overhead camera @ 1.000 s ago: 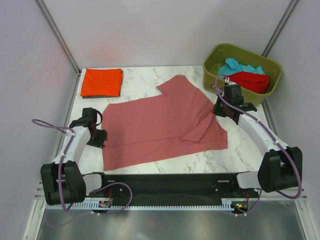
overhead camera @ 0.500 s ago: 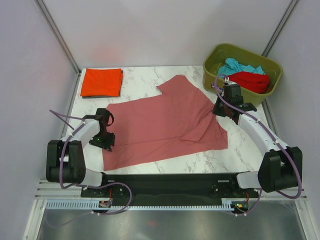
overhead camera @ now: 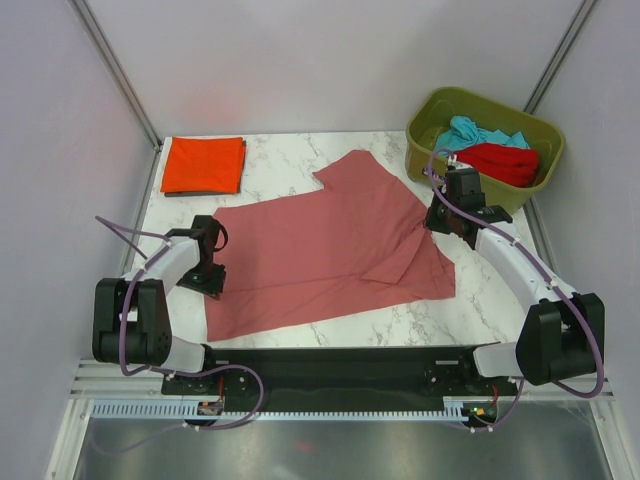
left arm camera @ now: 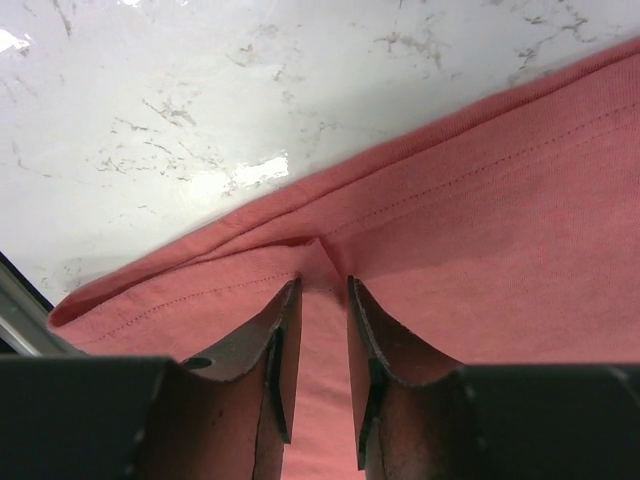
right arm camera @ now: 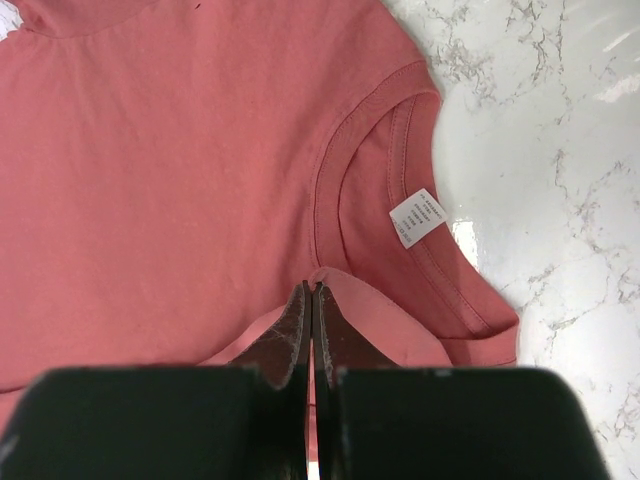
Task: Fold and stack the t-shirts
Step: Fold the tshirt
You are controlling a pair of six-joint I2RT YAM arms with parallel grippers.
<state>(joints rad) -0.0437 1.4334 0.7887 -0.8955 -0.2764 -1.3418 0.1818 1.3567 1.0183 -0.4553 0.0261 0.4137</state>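
A dusty pink t-shirt (overhead camera: 320, 250) lies spread on the marble table, its right part folded over. My left gripper (overhead camera: 208, 275) is down on its left hem. In the left wrist view its jaws (left arm camera: 322, 285) stand a little apart astride a small raised ridge of pink cloth (left arm camera: 500, 220). My right gripper (overhead camera: 440, 222) is shut on a fold of the shirt beside the collar; the right wrist view has its closed tips (right arm camera: 312, 290) pinching pink cloth (right arm camera: 180, 150) near the white label (right arm camera: 417, 217). A folded orange-red t-shirt (overhead camera: 203, 165) lies at the back left.
An olive-green bin (overhead camera: 425, 150) stands at the back right, holding a teal shirt (overhead camera: 475, 132) and a red shirt (overhead camera: 500, 160). Grey walls close in the table on both sides and at the back. Bare marble (left arm camera: 250, 80) shows beyond the left hem.
My left gripper has come down onto the shirt's left hem, and its jaws have narrowed around a pucker of cloth. The right arm has held still.
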